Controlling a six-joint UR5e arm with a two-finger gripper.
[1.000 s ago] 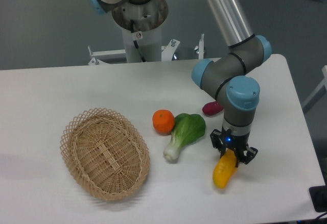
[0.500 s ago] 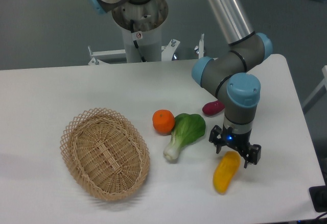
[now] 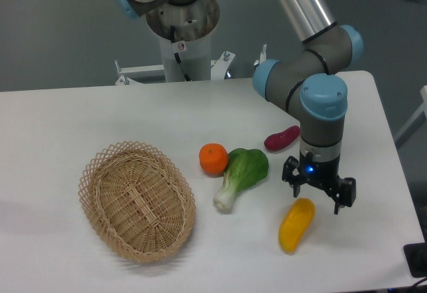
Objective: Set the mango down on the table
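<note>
Yellow mango lies on the white table, just below and left of the gripper, whose fingers stand spread, holding nothing; no writing legible

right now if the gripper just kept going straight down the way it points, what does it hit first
Probably the bare table just beside the mango. The open gripper looks slightly offset from the fruit's upper end, though depth is unclear.
</note>
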